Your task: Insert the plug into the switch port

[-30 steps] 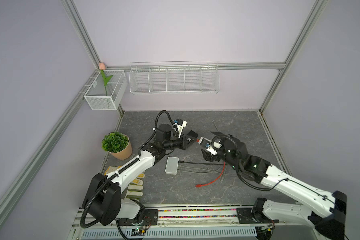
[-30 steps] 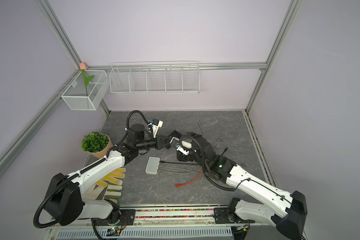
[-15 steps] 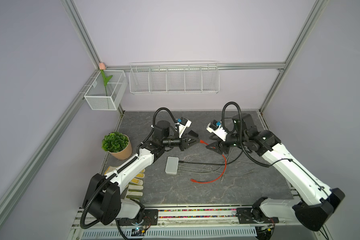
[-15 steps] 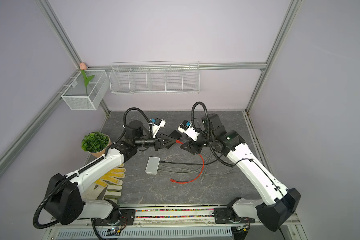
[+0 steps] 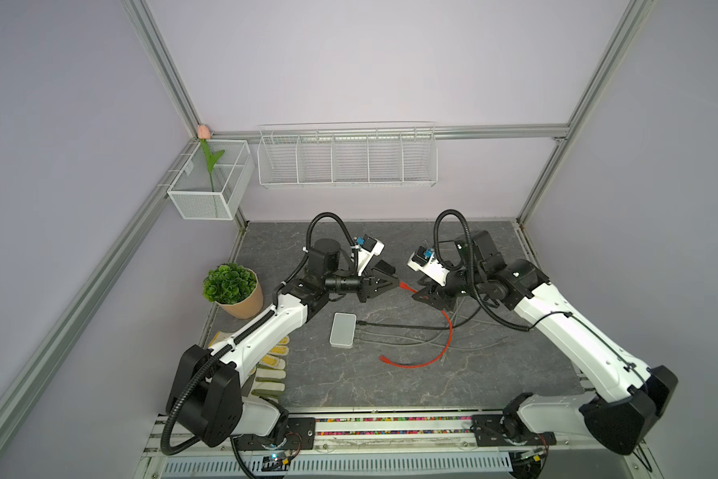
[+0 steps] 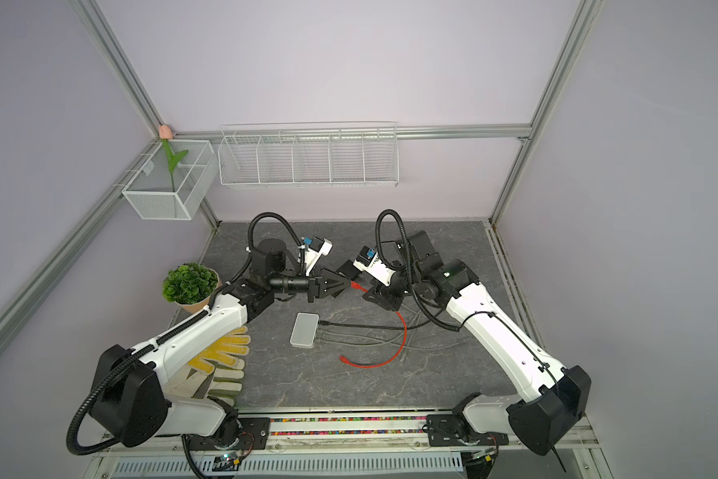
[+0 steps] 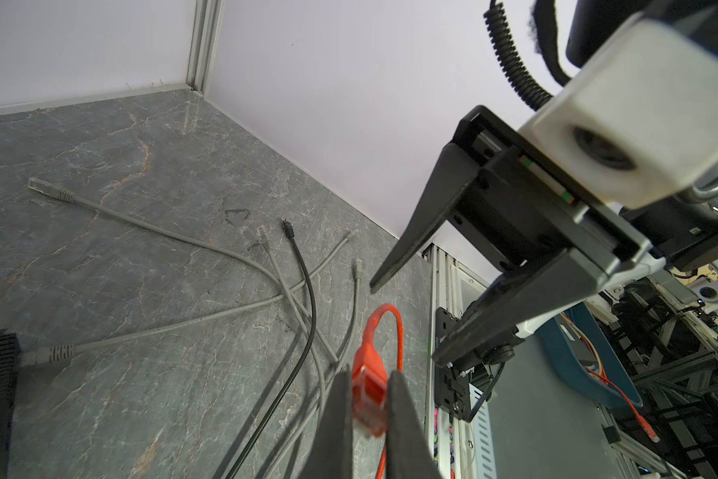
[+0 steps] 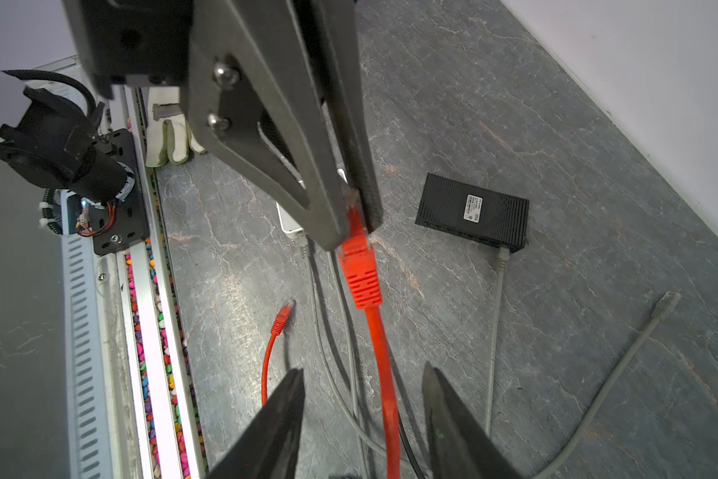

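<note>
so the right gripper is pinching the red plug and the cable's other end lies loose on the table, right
No, the left gripper pinches the red plug, as the left wrist view shows; the right gripper is open, with the cable running between its jaws. The cable's other end does lie loose on the table.

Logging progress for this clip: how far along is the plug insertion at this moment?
Done: the left gripper is shut on the red plug, lifted off the table. In hand: the right gripper is open, its jaws either side of the red cable without gripping. Left: the plug is in no port yet, neither the white switch nor the black switch; which one is meant I cannot tell.
</note>
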You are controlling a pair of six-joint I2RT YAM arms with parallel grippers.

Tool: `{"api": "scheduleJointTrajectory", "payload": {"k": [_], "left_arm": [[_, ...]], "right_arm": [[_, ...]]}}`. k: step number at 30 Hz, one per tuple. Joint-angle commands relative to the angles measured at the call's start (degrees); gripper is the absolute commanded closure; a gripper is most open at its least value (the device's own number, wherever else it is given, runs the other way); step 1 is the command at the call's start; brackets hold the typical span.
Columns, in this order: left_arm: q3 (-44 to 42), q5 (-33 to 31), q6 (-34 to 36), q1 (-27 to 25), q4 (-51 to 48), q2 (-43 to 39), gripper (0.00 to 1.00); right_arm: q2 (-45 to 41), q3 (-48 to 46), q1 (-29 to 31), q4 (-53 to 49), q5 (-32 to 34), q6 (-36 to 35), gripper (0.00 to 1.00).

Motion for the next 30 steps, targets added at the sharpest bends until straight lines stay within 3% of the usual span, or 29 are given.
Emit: {"api": "scheduleJointTrajectory", "payload": {"k": [1, 16, 30], "left_arm": [[2.06, 1.28, 1.25, 0.28, -0.46, 0.01, 1.00], [2.19, 1.89, 1.48, 0.28, -1.71, -0.09, 1.00], [3.22, 1.59, 4.05, 0.26, -5.76, -0.03, 1.00]], "right_arm": [[0.35, -1.23, 0.65, 2.87, 1.27, -0.64, 0.50], [5.47, 1.45, 3.75, 2.25, 2.99, -2.65, 0.64], [3.10, 0.97, 4.08, 2.25, 5.72, -2.52, 0.67]]}}
